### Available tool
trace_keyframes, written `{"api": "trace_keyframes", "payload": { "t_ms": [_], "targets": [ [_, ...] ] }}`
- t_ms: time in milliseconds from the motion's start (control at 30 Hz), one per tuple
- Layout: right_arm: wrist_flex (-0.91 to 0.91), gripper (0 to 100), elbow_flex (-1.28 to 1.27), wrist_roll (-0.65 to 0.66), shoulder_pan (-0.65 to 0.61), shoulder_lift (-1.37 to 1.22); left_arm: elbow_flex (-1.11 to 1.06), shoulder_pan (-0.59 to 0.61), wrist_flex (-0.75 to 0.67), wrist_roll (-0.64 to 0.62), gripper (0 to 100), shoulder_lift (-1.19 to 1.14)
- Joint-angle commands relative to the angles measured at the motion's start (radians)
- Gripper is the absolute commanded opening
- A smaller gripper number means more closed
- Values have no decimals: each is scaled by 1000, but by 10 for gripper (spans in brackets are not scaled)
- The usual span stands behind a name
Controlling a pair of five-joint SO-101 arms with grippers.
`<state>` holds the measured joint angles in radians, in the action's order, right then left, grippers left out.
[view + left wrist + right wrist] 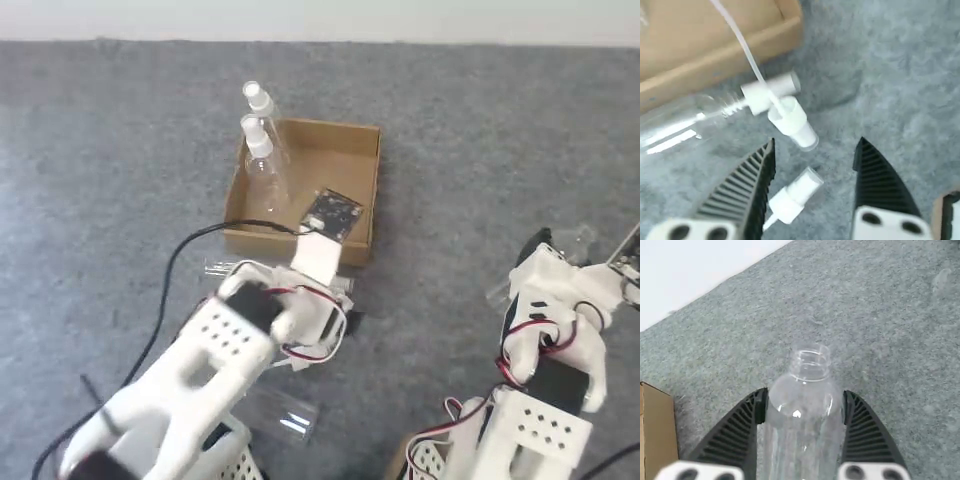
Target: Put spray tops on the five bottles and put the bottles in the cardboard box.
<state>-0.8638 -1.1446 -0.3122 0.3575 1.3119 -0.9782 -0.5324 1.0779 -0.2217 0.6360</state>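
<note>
My left gripper (815, 146) hangs open over the grey carpet, just in front of the cardboard box (362, 160). A loose white spray top (792, 197) lies between its fingers, untouched. Beyond it lie a second spray top (794, 121) with a long thin tube and a third one (771, 91) at the neck of a clear bottle (675, 131) lying on its side. Two bottles with spray tops (264, 160) stand in the box's left side. My right gripper (802, 412) is shut on a clear bottle (801, 405) whose neck has no top, at the right of the high view (545, 262).
Another clear bottle (282, 413) lies on the carpet beside the left arm (240, 330). A black cable (165, 290) runs from that arm across the carpet to the left. The carpet between the box and the right arm is bare.
</note>
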Motion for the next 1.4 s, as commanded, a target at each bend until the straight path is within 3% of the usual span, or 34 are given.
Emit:
{"api": "trace_keyframes", "payload": {
  "t_ms": [0,233,467,967,1367],
  "targets": [
    [27,20,17,-2,10,24,73,-12,-44,-61,235,-158],
    [27,20,17,-2,12,25,143,-8,-54,-68,232,-330],
    [27,20,17,-2,12,25,150,-3,-155,-130,231,-420],
    [27,20,17,-2,12,24,154,-5,-193,-58,29,-423],
    [27,20,17,-2,12,24,179,-5,-158,-25,25,-422]
  ]
}}
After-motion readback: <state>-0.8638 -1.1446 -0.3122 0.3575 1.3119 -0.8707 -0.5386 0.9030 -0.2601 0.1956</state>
